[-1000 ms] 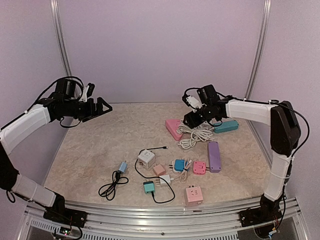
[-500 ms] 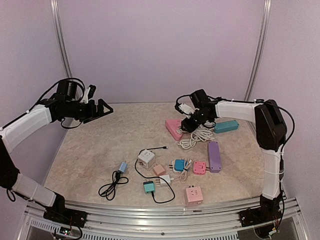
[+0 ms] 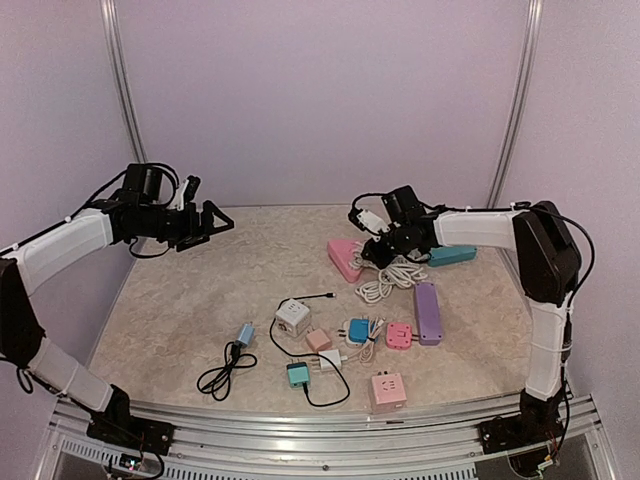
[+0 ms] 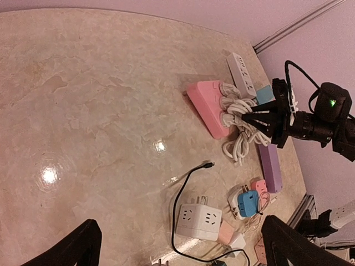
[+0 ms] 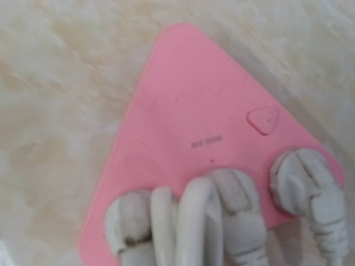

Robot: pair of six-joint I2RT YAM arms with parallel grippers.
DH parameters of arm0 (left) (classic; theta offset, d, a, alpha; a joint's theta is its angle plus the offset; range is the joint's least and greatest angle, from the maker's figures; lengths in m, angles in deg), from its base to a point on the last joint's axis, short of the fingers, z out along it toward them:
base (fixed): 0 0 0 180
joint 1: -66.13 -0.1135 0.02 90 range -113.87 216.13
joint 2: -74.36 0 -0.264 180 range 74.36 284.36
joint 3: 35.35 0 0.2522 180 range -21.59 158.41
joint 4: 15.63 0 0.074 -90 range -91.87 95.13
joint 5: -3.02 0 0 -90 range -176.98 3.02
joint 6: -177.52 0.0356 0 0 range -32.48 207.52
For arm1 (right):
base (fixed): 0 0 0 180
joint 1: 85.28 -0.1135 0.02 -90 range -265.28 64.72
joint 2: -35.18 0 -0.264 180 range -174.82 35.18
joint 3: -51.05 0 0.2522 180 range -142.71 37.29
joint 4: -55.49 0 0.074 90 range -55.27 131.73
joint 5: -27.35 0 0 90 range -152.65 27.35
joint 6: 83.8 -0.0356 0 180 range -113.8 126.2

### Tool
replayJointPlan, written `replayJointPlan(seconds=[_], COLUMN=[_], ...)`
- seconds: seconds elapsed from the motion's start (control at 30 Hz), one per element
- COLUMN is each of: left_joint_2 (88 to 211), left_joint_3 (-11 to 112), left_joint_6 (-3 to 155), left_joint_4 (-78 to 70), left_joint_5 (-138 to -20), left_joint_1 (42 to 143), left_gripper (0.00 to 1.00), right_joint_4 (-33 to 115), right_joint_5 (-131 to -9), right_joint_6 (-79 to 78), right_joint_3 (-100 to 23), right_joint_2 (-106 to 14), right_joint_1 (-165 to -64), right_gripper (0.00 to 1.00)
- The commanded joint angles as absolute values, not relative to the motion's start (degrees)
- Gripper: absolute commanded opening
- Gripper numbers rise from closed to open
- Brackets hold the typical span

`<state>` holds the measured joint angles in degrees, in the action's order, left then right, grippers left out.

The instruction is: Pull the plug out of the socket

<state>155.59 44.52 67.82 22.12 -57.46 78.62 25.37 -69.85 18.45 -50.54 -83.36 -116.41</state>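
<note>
Socket: the pink socket (image 3: 347, 260) (image 4: 208, 105) (image 5: 205, 127) is a flat rounded triangle lying on the counter (image 3: 200, 300), right of centre and toward the back.
Socket heading: in the top view one corner points left and the plugged edge faces right, toward the right arm.
Plug: three white ones sit in a row along that edge, all seated; the middle plug (image 5: 238, 202) is flanked closely by the other two.
Plug axis: each lies roughly level with the counter, prong end in the socket, cable end pointing right and away from it.
Cable: the white cable (image 3: 390, 272) (image 4: 238, 141) lies in loose loops just right of the socket, reaching to the purple power strip (image 3: 428, 312).
Right gripper (image 3: 372, 252) (image 4: 247, 118): low at the plugged edge, its fingers drawn together to a narrow point; whether they pinch a plug, the cable or anything at all I cannot tell.
Left gripper (image 3: 220, 216): raised over the counter's back left, well apart from the socket, its fingers (image 4: 83, 246) spread wide and holding nothing.
Neighbour: a teal power strip (image 3: 452, 253) lies just right of the right gripper.
</note>
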Motion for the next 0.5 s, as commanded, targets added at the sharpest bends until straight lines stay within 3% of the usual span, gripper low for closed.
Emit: replayJointPlan(seconds=[0.0,0.47], left_joint_2=[157.37,170.1], left_joint_3=[44.43,48.58], left_joint_6=[62.6,49.42], left_joint_4=[17.24,10.65], left_joint_5=[-51.41,-50.5], left_joint_1=[78.57,84.67], left_gripper=[0.99,0.96], right_joint_4=[36.86,55.0], right_joint_5=[-76.15,-63.06], right_joint_6=[11.61,-3.45], right_joint_3=[-43.63,-35.57], right_joint_2=[-76.88,-70.56], right_joint_1=[-121.65,-134.83], right_gripper=[0.0,0.0])
